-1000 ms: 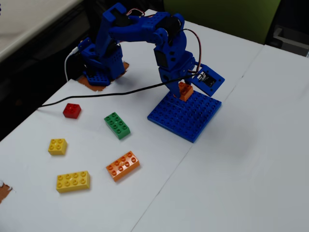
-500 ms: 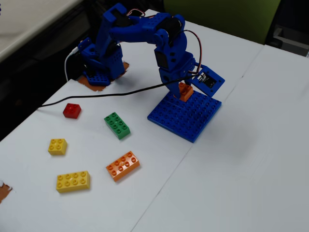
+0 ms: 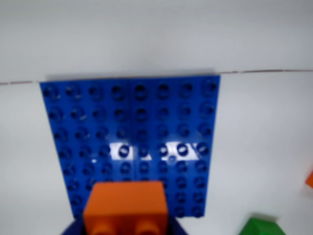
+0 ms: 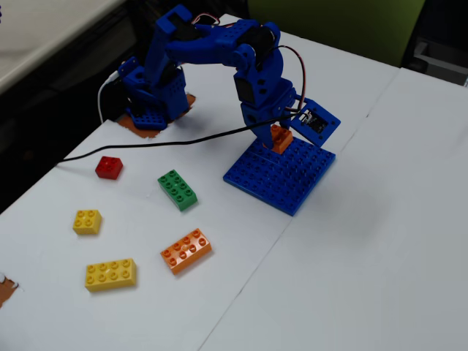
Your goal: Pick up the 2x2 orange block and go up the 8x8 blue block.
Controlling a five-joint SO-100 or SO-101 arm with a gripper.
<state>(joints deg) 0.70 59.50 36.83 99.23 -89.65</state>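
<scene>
The 2x2 orange block [image 3: 126,206] fills the bottom centre of the wrist view, held between the dark blue jaws. My gripper [image 3: 126,227] is shut on it. In the fixed view the gripper [image 4: 276,140] holds the orange block [image 4: 281,138] just above the far part of the 8x8 blue block [image 4: 289,175]. The blue baseplate [image 3: 132,137] lies flat on the white table and spans the middle of the wrist view. I cannot tell whether the block touches the plate.
On the table to the left in the fixed view lie a green brick [image 4: 178,189], a long orange brick [image 4: 186,250], a long yellow brick [image 4: 110,274], a small yellow brick [image 4: 87,221] and a red brick [image 4: 109,167]. A black cable [image 4: 146,145] runs across.
</scene>
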